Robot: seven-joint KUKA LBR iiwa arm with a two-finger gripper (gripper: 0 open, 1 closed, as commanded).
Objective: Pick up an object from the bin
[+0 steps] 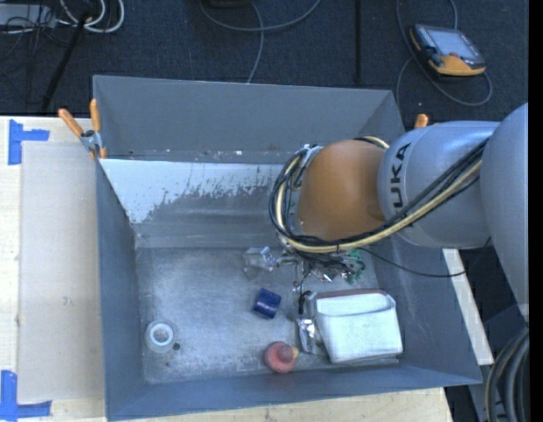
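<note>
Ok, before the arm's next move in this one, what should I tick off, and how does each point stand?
1. Gripper is inside the bin, between the blue block and the white box: ok.
2. Something is already held in the gripper: cannot tell.
3. Blue block lies alone on the floor, apart from the other things: ok.
4. White box leaves room beside the gripper: not ok, it lies right against it.
5. Reddish round thing by the front wall is clear of the gripper: cannot tell, they are very close.
6. White tape roll in the front left corner is out of the way: ok.
</note>
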